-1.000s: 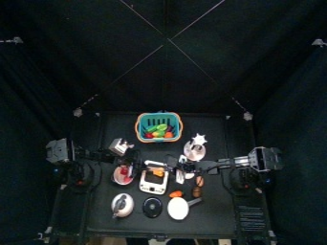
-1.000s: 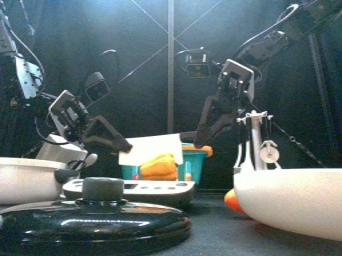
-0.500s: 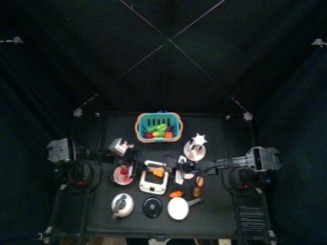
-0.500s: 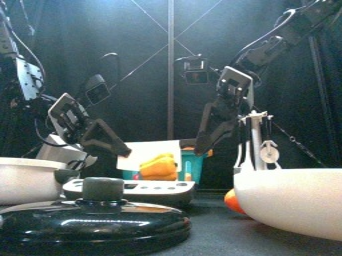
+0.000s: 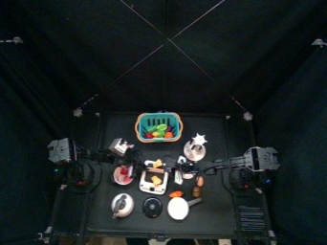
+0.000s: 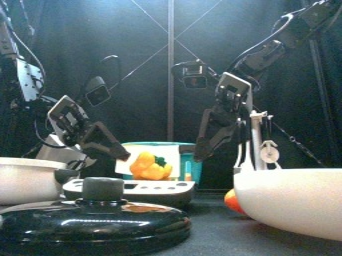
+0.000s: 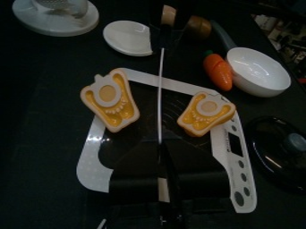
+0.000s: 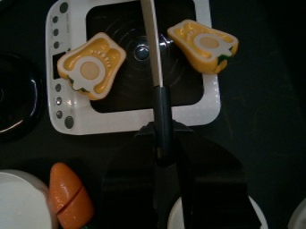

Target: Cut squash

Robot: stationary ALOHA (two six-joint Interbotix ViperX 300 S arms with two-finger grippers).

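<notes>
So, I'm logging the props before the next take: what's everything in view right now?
squash halves: two, yellow, lying apart on the cooktop
cooktop: one, white rim, middle of the table
knife: one, grey blade, between the halves
carrot: one, orange, beside the pan
pan: one, white, front of the table
basket: one, green, back of the table
lid: one, black, front edge
left gripper, right gripper: black, over the cooktop

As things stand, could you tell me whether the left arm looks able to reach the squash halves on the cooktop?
Probably yes. The two squash halves lie apart on the white cooktop directly ahead of the left gripper, with only a knife blade between them.
</notes>
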